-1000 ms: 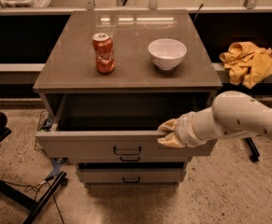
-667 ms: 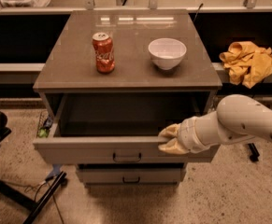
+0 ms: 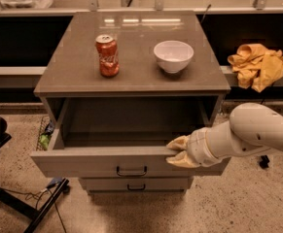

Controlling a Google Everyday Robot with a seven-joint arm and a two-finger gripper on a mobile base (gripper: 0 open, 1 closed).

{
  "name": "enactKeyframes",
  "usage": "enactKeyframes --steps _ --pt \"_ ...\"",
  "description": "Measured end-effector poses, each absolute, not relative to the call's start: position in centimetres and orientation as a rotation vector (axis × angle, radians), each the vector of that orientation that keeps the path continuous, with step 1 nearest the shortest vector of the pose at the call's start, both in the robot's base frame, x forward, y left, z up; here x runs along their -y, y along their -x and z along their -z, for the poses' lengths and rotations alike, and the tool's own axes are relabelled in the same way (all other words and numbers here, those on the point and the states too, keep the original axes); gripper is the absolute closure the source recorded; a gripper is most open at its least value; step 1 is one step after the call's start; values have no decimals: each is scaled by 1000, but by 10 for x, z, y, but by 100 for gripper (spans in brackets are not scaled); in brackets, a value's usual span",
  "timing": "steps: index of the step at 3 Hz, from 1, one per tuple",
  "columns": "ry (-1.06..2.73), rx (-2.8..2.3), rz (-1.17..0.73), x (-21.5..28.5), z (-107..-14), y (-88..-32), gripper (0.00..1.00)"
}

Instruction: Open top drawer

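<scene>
Nearest me, the top drawer (image 3: 82,163) stands pulled well out of the table (image 3: 73,76); inside its box I see only plain grey floor and walls. The gripper (image 3: 179,152) sits at the front panel's upper edge, right of the black handle (image 3: 131,171); it grips that edge. Farther back, a red cola can (image 3: 107,56) stands upright beside a white bowl (image 3: 173,56).
</scene>
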State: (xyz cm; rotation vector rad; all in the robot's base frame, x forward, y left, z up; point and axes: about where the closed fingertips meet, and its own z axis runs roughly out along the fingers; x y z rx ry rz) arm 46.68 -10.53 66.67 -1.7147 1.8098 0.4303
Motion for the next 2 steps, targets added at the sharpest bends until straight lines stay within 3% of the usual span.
enactKeyframes --steps 2 --pt "1715 -1810 -431 105 -670 -467 100"
